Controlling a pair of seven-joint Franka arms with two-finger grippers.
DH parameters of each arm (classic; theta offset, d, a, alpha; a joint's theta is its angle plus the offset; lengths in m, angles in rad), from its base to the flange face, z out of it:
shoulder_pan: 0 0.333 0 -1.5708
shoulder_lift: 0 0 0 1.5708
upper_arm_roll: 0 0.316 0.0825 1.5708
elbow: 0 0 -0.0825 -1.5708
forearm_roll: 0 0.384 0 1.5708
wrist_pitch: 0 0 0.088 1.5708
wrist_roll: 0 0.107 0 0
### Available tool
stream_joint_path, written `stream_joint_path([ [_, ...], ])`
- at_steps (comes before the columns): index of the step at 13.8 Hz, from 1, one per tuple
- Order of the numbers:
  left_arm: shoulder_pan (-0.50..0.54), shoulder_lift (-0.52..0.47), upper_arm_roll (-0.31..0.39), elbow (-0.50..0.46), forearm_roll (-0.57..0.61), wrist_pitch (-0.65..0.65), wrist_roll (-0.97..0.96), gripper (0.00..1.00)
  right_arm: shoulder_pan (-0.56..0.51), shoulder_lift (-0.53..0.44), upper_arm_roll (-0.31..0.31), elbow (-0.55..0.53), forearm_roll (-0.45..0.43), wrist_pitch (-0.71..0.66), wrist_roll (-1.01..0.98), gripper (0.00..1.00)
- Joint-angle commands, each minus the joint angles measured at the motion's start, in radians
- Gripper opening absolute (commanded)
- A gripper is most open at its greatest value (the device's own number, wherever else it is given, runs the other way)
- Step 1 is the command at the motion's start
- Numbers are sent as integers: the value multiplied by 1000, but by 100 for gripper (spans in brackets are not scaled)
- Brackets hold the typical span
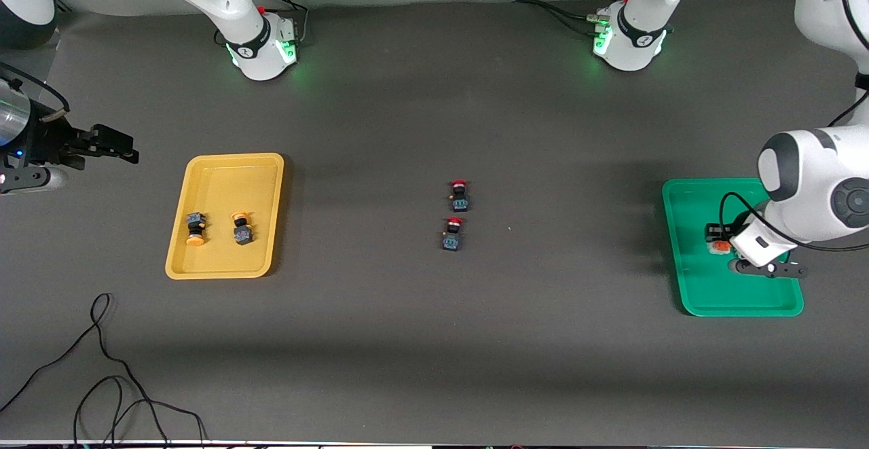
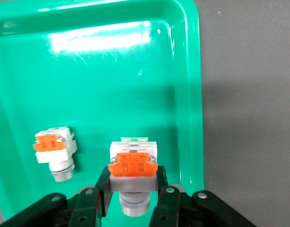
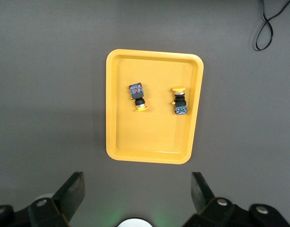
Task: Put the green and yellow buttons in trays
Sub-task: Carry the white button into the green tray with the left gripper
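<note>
Front view: yellow tray [image 1: 178, 259] toward right arm's end holds two yellow-capped buttons [image 1: 195, 227] [image 1: 242, 226], lying apart; that half judged done
Green tray [image 1: 686, 293] toward left arm's end: one white button [image 2: 54, 150] lies loose on its floor; second white button [image 2: 132, 171] pinched by left gripper [image 2: 132, 201], low over tray; release is what's left
Right gripper [image 3: 138, 196]: jaws spread, empty, waiting high above yellow tray
Two red-capped buttons [image 1: 459, 194] [image 1: 453, 233] mid-table, not for trays
</note>
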Motion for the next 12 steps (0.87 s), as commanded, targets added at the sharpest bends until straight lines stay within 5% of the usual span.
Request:
stream_joint_path([
  [1,13,7,-11,-43,13,68,17,0,-54,-7,42,6,-23,9,38,100],
  [3,16,36,-11,-45,13,93,22,0,-111,-4,116,15,-24,8,41,100],
  [7,19,55,-12,-49,13,102,25,2,-108,3,116,32,-24,8,39,100],
  [8,19,55,-12,-49,13,102,27,62,-108,9,116,40,-24,8,39,100],
  [9,19,52,-12,-49,13,101,28,99,-110,13,116,45,-24,8,39,100],
  [12,21,27,-12,-43,13,82,28,99,-111,18,116,45,-20,3,42,100],
])
